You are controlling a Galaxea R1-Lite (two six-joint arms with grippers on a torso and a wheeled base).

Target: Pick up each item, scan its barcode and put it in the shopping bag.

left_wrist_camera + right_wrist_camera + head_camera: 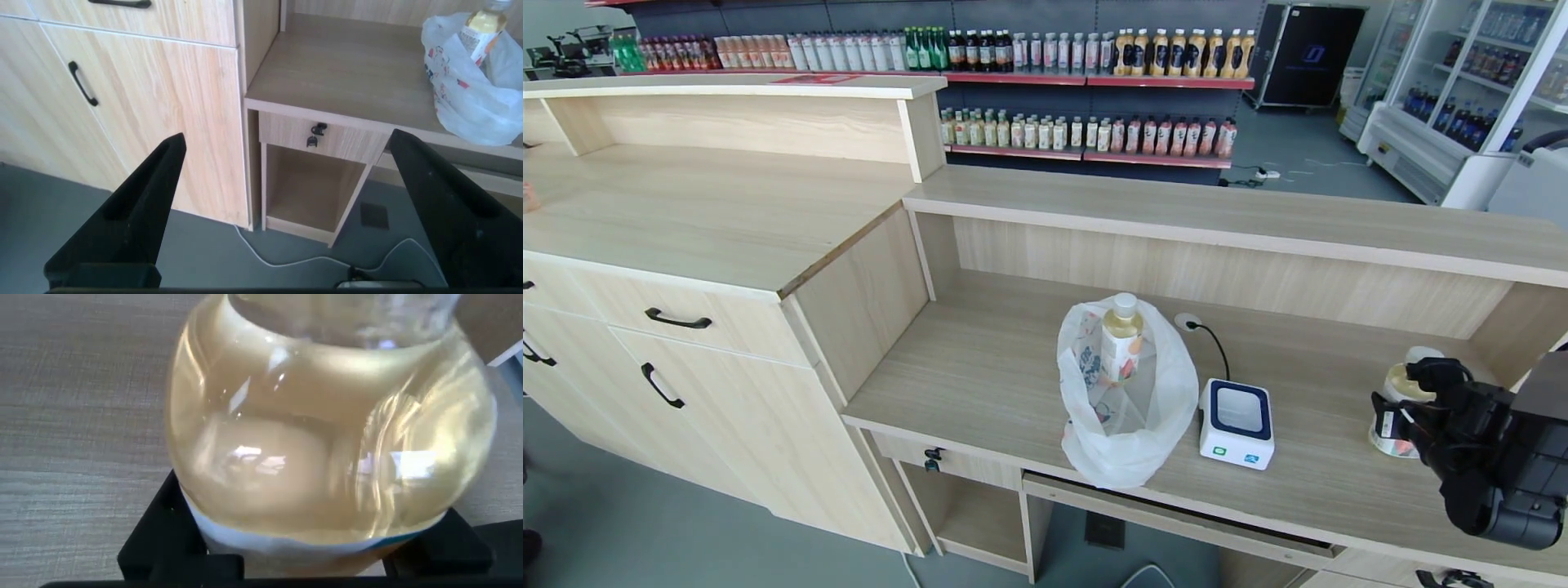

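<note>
pretty clearly a small shop, long shelves (1094, 80) of bottled drinks way out beyond the right gripper (1401, 416), glass-door drink fridges (1462, 90) far past it too, wood checkout counter (980, 367) under it, barcode scanner (1237, 420) and plastic shopping bag (1127, 445) off to its left

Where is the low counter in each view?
Head view: low counter runs centre to right, under shopping bag and scanner.
Left wrist view: its corner above the keyed drawer, bag on it.
Right wrist view: wood grain behind the bottle in the right hand.
Shared landmark: the bag; for right wrist, the bottle.
</note>
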